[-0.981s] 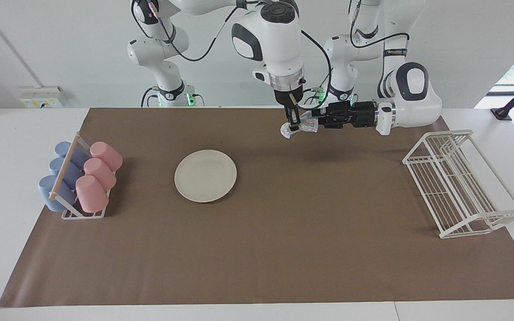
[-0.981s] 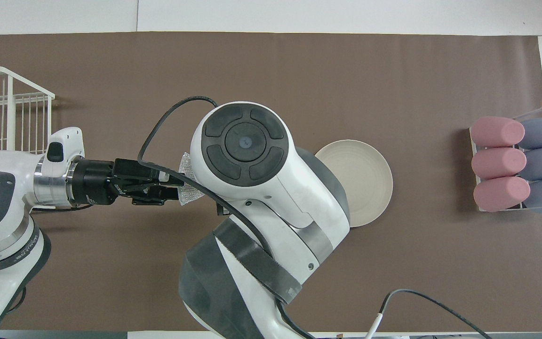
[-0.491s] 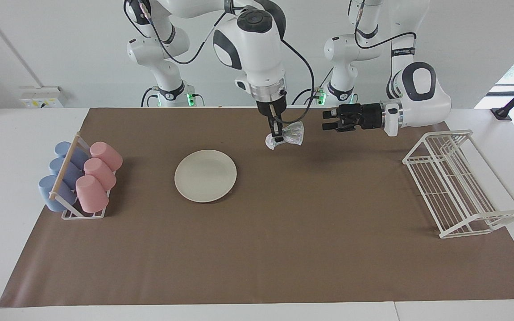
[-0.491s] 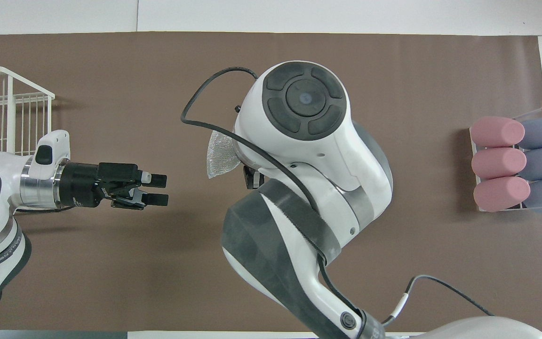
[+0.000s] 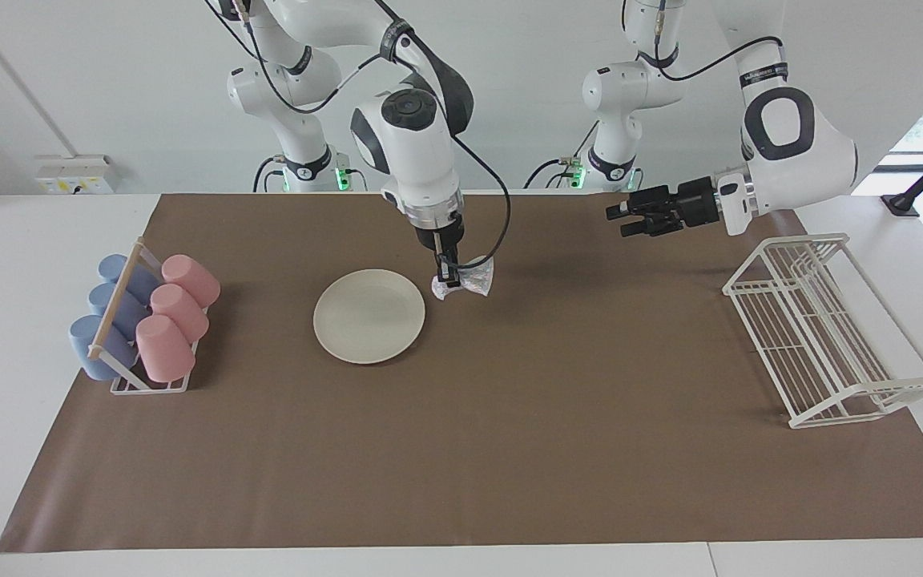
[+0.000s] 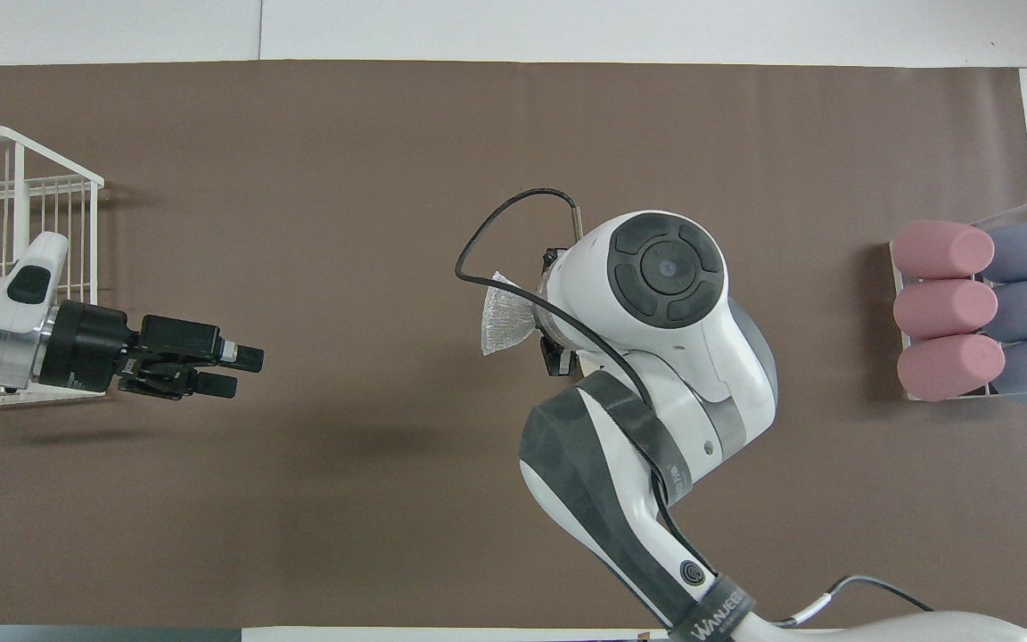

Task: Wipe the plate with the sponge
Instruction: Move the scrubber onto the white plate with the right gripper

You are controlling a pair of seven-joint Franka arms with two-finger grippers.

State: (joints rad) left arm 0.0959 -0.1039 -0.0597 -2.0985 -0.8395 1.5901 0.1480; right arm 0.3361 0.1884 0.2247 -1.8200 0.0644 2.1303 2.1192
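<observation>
Down near the desk's middle, the right end effector (image 5: 448, 280) points straight down, its fingertips pinched on the sponge (image 5: 473, 280), a crumpled, shiny silver-grey pad with a wrinkly surface that bulges out toward the left arm's end. It hangs just beside the rim of the plate (image 5: 368, 316), a round, flat, cream-white dish with a shallow rim lying on the brown matte mat (image 5: 461, 449); whether the sponge touches the mat is hard to tell. The left end effector (image 5: 620, 222) is held slanting downward above the mat near the white wire rack (image 5: 830, 336), fingers spread and holding nothing. Smooth pink and blue cups (image 5: 165, 320) lie in a holder at the right arm's end.
</observation>
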